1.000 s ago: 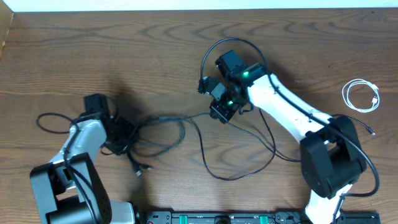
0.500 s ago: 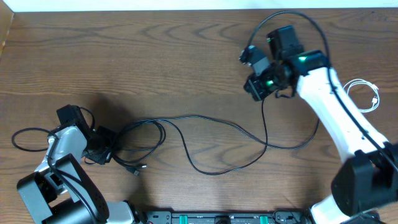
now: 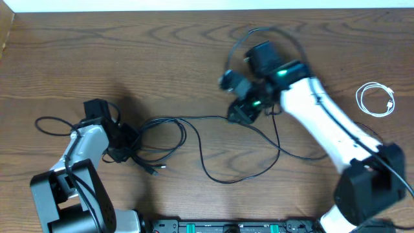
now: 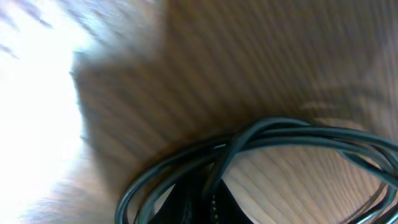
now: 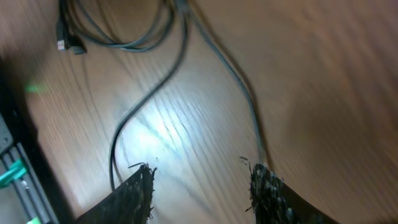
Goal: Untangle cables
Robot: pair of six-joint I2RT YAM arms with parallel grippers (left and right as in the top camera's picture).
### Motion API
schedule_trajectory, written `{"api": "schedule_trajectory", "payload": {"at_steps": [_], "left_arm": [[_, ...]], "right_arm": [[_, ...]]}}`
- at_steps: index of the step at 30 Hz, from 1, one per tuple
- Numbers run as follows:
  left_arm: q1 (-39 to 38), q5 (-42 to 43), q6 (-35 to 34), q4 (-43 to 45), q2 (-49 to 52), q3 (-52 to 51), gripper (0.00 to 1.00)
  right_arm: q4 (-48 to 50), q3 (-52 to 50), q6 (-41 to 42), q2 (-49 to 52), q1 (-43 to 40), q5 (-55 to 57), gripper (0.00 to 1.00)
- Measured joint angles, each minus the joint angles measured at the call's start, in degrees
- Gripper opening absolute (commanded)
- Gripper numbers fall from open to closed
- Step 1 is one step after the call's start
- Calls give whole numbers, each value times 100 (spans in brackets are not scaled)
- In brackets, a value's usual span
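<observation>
Several thin black cables point(image 3: 162, 137) lie looped at the left. One strand runs right to my right gripper point(image 3: 240, 113), and a long loop point(image 3: 223, 182) sags toward the front. My left gripper point(image 3: 119, 150) sits on the bundle. In the left wrist view its dark fingers point(image 4: 205, 202) are closed among the cable loops point(image 4: 280, 132). In the right wrist view my right gripper point(image 5: 202, 183) is wide open and empty; a black strand point(image 5: 224, 68) runs to its right fingertip. Plug ends point(image 5: 65, 43) lie near the bundle. The white cable point(image 3: 376, 100) lies coiled at the far right.
A black rail with green parts point(image 3: 226, 227) runs along the table's front edge and shows in the right wrist view point(image 5: 12, 177). The left arm's own thicker cord point(image 3: 48, 126) loops out to the left. The table's far edge point(image 3: 194, 11) is at the top.
My right gripper swung out to the upper right, then back left and down to the middle. My left gripper moved left, then right again with the bundle. The long loop shifted.
</observation>
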Motion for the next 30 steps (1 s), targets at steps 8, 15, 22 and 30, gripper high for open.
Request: {"api": "schedule_trajectory", "payload": {"at_steps": [8,15,22,30], "left_arm": [[-68,0,55,4,0,0,8],[-68,0,98,2,0,0,8],[-68,0,192,-7,0,0,8],[-68,557,339,-313,4,-9,7]], "right_arm": [[970,0,-55,861,911,581,60],[1615,-2,-70,1591,1281,1598,57],[1873,48,11,1917,1296,1928,18],[2192,70,448,1965,1329,2997,1]]}}
